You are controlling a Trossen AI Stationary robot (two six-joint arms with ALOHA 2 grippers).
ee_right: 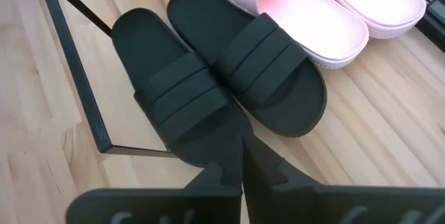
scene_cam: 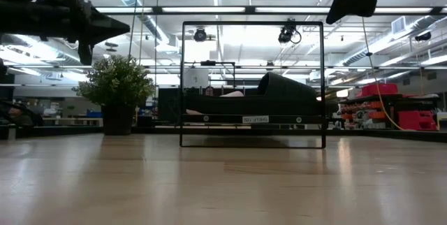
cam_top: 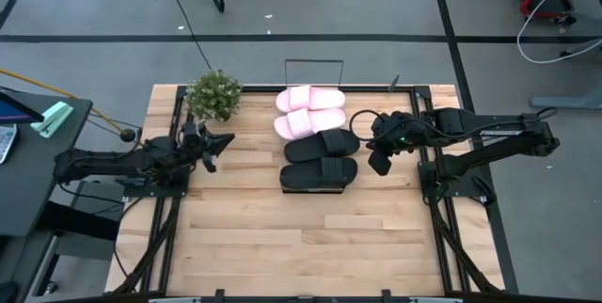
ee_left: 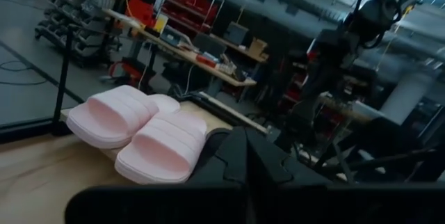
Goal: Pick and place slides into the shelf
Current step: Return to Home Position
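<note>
Four slides lie side by side in a row on the shelf (cam_top: 313, 62). The two pale pink ones (cam_top: 308, 110) are at the far end and the two black ones (cam_top: 320, 159) at the near end. The low view shows the shelf's black wire frame (scene_cam: 253, 24) around its board, with a black slide (scene_cam: 283, 93) on it. My right gripper (cam_top: 374, 157) hangs shut in the air just right of the black slides (ee_right: 222, 78). My left gripper (cam_top: 228, 139) is shut in the air left of the shelf and faces the pink slides (ee_left: 146, 137).
A small potted plant (cam_top: 213, 94) stands on the table's far left part, close to my left gripper and left of the pink slides. Bare slatted tabletop (cam_top: 310, 247) stretches across the near half. Beyond the table, the low view shows benches and equipment.
</note>
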